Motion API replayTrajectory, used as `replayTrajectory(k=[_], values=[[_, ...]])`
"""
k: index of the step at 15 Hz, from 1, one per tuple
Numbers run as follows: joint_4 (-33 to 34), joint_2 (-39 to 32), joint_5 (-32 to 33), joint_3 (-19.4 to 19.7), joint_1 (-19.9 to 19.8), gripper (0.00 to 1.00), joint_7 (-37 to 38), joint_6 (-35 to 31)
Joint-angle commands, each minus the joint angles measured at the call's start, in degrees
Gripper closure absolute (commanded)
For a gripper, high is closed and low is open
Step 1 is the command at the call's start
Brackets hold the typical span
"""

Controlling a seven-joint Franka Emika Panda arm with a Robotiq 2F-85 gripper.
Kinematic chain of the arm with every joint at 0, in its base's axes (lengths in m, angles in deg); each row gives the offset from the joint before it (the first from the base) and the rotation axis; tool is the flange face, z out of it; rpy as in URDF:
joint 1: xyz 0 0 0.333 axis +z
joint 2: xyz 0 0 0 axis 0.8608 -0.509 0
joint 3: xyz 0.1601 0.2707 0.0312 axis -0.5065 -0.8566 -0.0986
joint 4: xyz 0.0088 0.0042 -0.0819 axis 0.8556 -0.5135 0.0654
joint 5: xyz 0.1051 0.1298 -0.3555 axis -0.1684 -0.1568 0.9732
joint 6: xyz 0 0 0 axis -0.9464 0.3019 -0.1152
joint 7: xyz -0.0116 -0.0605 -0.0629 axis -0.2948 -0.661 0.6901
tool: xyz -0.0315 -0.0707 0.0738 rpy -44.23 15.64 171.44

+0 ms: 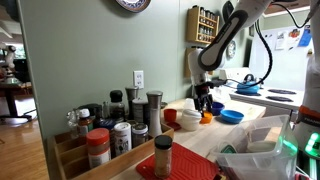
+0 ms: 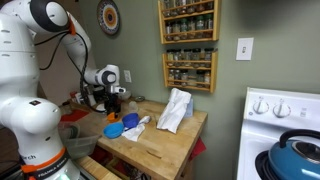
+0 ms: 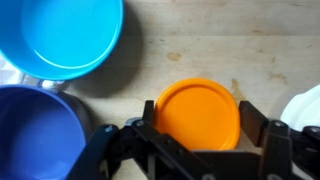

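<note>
Finding: the gripper [image 1: 204, 101] has its jaws on both sides of the orange cup [image 3: 197, 110], as far as the wrist view shows, but I cannot tell if it presses the cup. The cup sits low over the wooden counter [image 3: 220, 40], just beside the dark blue bowl [image 3: 35, 135]. The light blue bowl [image 3: 60, 35] is near that bowl.

Recommendation: keep the cup centred and level, and move it away from the dark blue bowl.

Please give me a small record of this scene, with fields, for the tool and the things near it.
tool: above the table, one jaw on each side of the orange cup
grip: cannot tell if it presses the cup
light blue bowl: on the table, apart from the cup
dark blue bowl: next to the light blue bowl
surface: bare wood
</note>
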Motion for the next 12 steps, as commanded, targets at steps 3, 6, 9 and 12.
replayTrajectory(k=[3,6,9,12], values=[[1.2,-1.9,1.2,0.5,0.5,0.23,1.0,0.4],[1.1,-2.0,1.2,0.6,0.5,0.23,1.1,0.5],[1.1,-2.0,1.0,0.6,0.4,0.24,0.9,0.5],[0.7,-1.2,1.0,0.7,0.3,0.24,0.9,0.6]])
